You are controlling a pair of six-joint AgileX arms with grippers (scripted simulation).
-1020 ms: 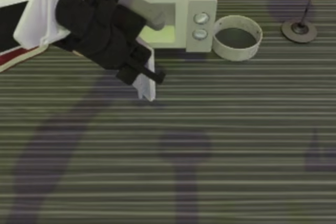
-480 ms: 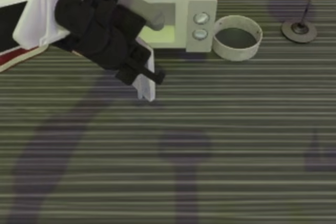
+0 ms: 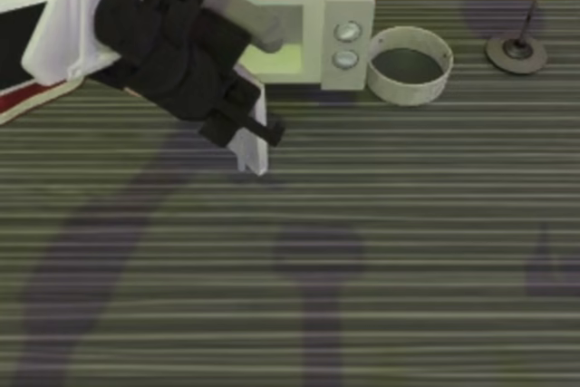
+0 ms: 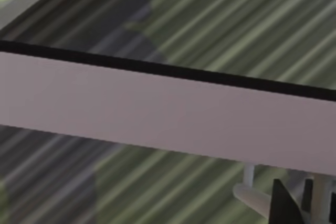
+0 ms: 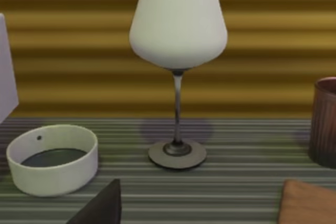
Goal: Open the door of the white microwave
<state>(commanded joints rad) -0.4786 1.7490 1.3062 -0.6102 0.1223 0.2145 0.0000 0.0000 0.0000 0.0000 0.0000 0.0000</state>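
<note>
Since the earlier frame, little has shifted: my left hand (image 3: pixel 252 131) stays clamped on the flat off-white door (image 3: pixel 256 138), swung wide from the boxy white microwave (image 3: pixel 313 6).

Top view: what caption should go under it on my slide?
Left gripper holds the white microwave's door swung open.

A rendered home kitchen or dining setting: a boxy off-white microwave (image 3: pixel 308 15) stands on a table covered in grey striped cloth (image 3: pixel 408 224). Near it sit a round white ring-shaped bowl (image 5: pixel 52 158) and a tall white stemmed glass (image 5: pixel 177 51), backed by a golden-yellow ribbed wall (image 5: pixel 273 45).
</note>
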